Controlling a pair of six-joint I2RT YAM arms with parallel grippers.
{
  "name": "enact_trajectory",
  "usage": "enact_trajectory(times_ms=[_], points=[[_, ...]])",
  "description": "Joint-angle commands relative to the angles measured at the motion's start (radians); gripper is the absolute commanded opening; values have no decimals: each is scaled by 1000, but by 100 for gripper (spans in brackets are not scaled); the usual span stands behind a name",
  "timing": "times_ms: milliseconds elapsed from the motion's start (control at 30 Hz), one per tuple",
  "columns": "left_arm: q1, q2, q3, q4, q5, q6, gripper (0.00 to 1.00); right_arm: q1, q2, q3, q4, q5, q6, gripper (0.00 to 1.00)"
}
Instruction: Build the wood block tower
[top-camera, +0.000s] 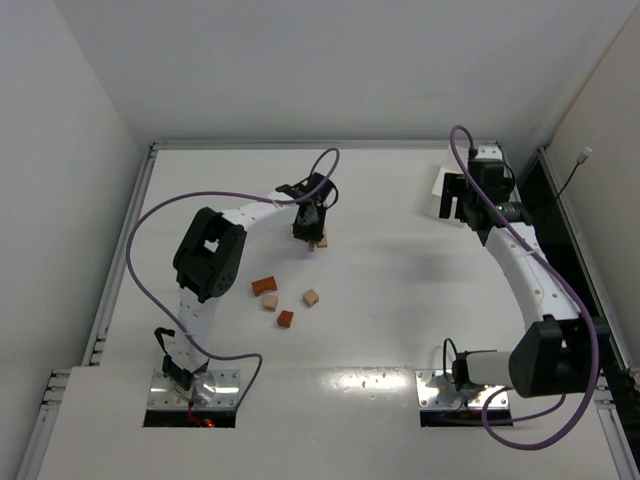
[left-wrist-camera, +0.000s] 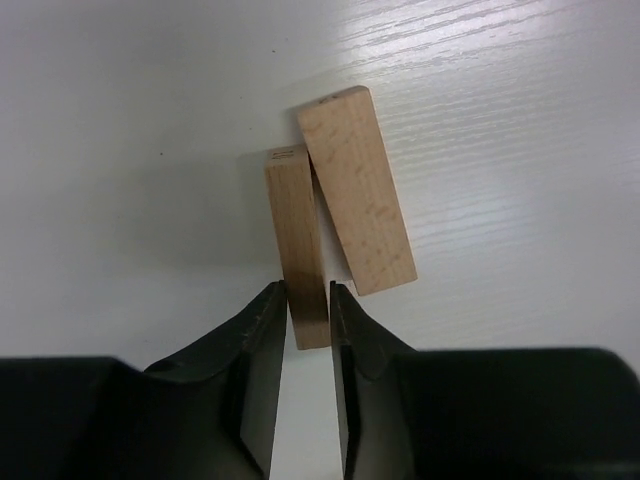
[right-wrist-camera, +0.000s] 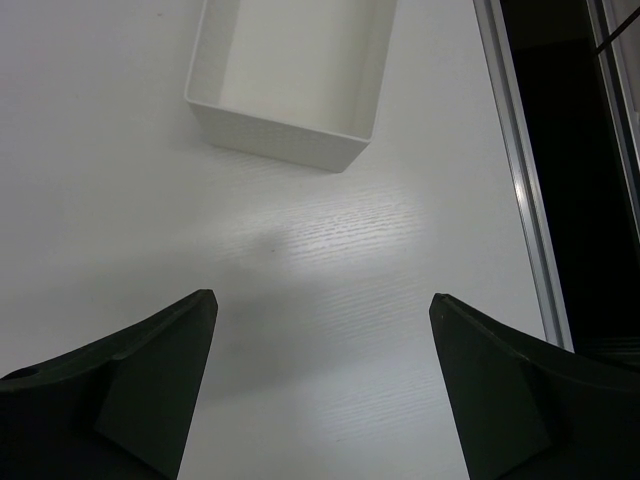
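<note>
- Two pieces are all that the wood block tower (top-camera: 319, 241) amounts to so far, both right at my left hand (left-wrist-camera: 308, 300). Nothing is stacked on anything yet.
- My left hand's fingers are closed nearly together on the near end of a pale bar (left-wrist-camera: 296, 230), which stands on its narrow edge and points away from the hand.
- Just right of that, a second pale bar (left-wrist-camera: 357, 190) lies flat on the worktop (right-wrist-camera: 120, 200). It is angled, and its far end touches the one I hold.
- Four loose blocks (top-camera: 270, 301) sit behind the left hand, toward my base, two reddish and two pale. None is in the build.
- My right hand (right-wrist-camera: 322, 298) is spread wide and holds nothing, with a white box (right-wrist-camera: 270, 135) just ahead of it.
- I judge the task barely begun, with the base to settle and every loose block to fetch.
</note>
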Motion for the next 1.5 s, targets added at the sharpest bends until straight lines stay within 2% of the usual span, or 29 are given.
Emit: enact_trajectory(times_ms=[0,33,67,100,400,467,500,633,833,1000,1200,1300,1333,1433,1467], points=[[4,4,17,2,20,-6,20,-5,1,32,12,-24,17,84],[13,-5,5,2,58,-15,9,-5,1,32,12,-24,17,84],[14,-5,-5,18,78,-15,2,-5,1,22,12,-37,27,84],[29,-30,-14,28,92,-15,0,-5,1,22,12,-46,27,84],[112,-145,-123,137,262,-47,0,4,1,12,12,-77,27,84],[138,-145,-138,179,328,-38,0,4,10,12,12,-107,27,83],[151,-156,-158,204,423,-38,0,4,11,3,12,-122,27,83],[214,-118,-180,278,589,-27,0,4,20,3,12,-202,18,82],[273,-42,-180,298,637,-40,0,4,38,22,2,-368,7,82],[308,40,-144,288,703,-20,13,13,58,13,-21,-543,7,82],[328,82,-144,298,726,-20,13,22,89,12,-21,-641,16,82],[337,82,-144,278,717,-20,21,31,98,23,-21,-650,16,82],[337,82,-153,278,707,-20,28,31,98,23,-21,-665,16,82],[356,82,-163,269,697,2,41,31,107,23,-21,-707,25,85],[365,82,-163,256,671,2,41,41,118,23,-21,-719,25,85]])
